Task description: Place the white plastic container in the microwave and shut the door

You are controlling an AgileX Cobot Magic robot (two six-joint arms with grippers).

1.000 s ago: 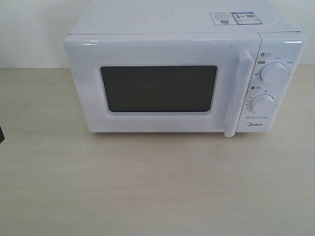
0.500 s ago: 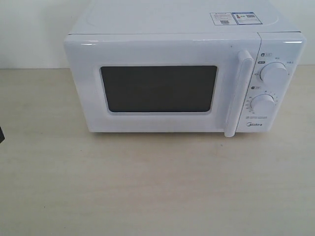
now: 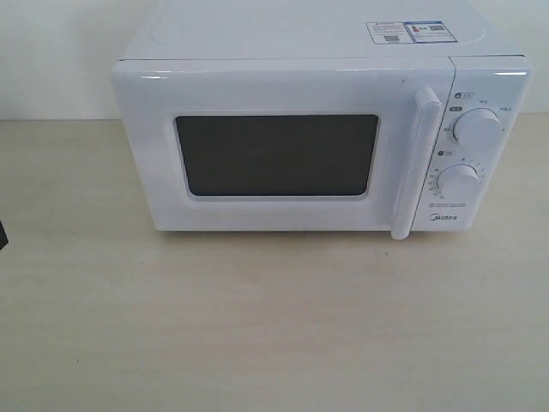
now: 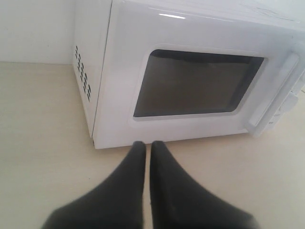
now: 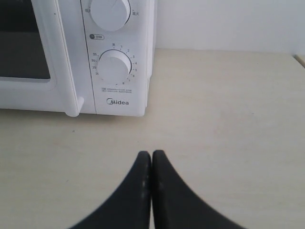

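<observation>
1. The white Midea microwave (image 3: 292, 129) stands on the pale wood-grain desk (image 3: 257, 326), towards its back, with a white wall behind.
2. Its door (image 3: 257, 90) is shut flush with the front. The long vertical bar handle (image 3: 415, 163) sits between the dark window (image 3: 276, 155) and the control panel.
3. The window is too dark to tell what lies inside, and the white plastic container cannot be made out in any view.
4. Two round white dials are on the right panel, the upper dial (image 3: 478, 129) above the lower dial (image 3: 458, 183). Sticker labels (image 3: 410, 32) lie on the top near the right front.
5. The left fingers (image 4: 136, 167) are pressed together with only a thin seam between them and hold nothing. They hang over bare desk just in front of the door's hinge-side lower corner, apart from it.
6. The right fingers (image 5: 143, 171) are likewise closed tip to tip and empty, over bare desk in front of the microwave's dial-side corner, near the Midea logo (image 5: 117, 102) but not touching it.
7. A small dark shape (image 3: 3, 234) shows at the left edge of the exterior view, and too little of it shows to identify.
</observation>
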